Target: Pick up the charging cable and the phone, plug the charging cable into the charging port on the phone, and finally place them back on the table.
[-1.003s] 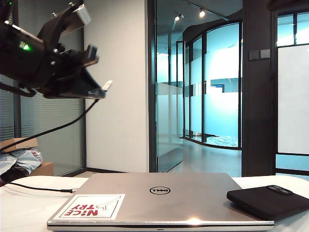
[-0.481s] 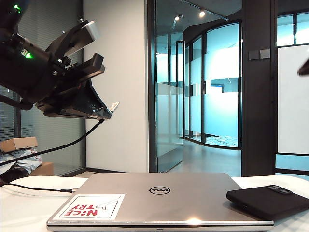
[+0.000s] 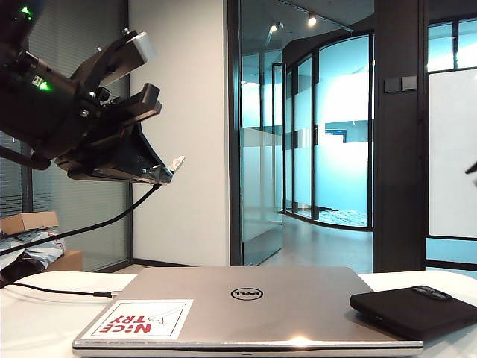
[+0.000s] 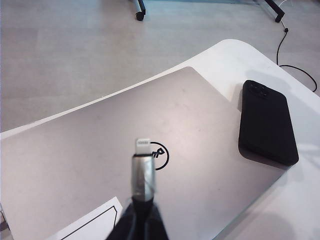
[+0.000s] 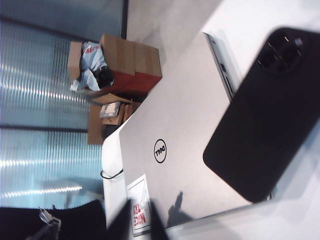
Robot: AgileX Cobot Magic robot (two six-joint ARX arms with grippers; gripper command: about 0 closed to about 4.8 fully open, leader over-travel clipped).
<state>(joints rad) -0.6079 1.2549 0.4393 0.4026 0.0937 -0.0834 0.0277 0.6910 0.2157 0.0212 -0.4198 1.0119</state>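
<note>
High at the left of the exterior view, my left gripper (image 3: 165,173) is shut on the charging cable (image 3: 104,216). Its silvery-white plug (image 4: 143,170) sticks out past the fingertips (image 4: 142,220), hanging above the laptop lid. The black cord droops down to the left. The phone (image 3: 414,309) lies flat and black across the laptop's right edge, camera bump up (image 4: 265,122) (image 5: 265,115). My right gripper (image 5: 140,210) hovers above the laptop and phone, fingers slightly apart with nothing between them. Only a dark sliver of it (image 3: 472,168) shows at the exterior view's right edge.
A closed silver Dell laptop (image 3: 246,306) with a red-lettered sticker (image 3: 138,319) fills the middle of the table. Another thin black cord (image 3: 59,291) lies on the table at the left. Cardboard boxes (image 3: 30,224) sit on the floor beyond.
My left gripper with the plug shifted right and down a little, then held still. The right gripper came into sight at the exterior view's right edge and sank lower.
</note>
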